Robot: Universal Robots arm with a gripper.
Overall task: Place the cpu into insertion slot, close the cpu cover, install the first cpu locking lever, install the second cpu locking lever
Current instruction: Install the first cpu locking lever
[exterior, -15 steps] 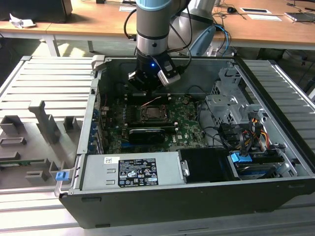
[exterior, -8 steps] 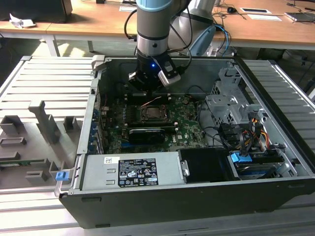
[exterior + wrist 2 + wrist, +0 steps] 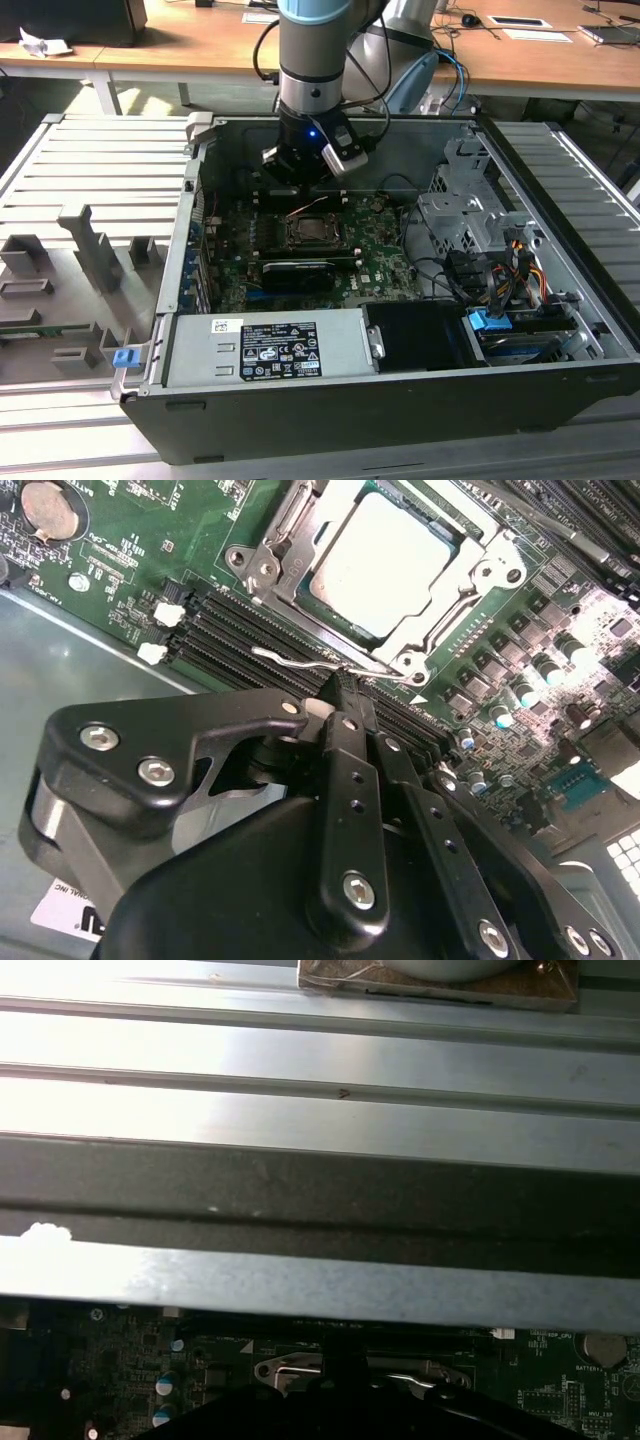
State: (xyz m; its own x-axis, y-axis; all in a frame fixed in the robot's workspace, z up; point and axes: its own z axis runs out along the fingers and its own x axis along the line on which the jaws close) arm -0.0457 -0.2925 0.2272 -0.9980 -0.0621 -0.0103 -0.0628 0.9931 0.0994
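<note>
Black, bolted gripper (image 3: 345, 695) linkage lies closest in the second wrist view, its fingers drawn together to a narrow tip that presses against a thin bent-wire locking lever (image 3: 320, 663); whether the tip actually pinches the wire or merely pushes on it, I cannot tell.

Just beyond that tip sits the cpu (image 3: 385, 565), a small flat square chip with a silvery-grey metal top, lying level in the insertion slot (image 3: 300, 528), the square black socket on the green motherboard (image 3: 130, 570). The cpu cover (image 3: 455, 585), a thin metal frame plate with a large square cut-out, lies flat down around the chip, so seating and closing look done and the lever work appears to be the step in hand.

To do it well, the tip should stay on the wire's handle end, sweep it down along the socket's edge and tuck it under its retaining hook without skidding onto the black memory slots (image 3: 250, 620) just beside it.

In the exterior view the arm reaches into the open grey computer case (image 3: 420, 400), over the socket.
</note>
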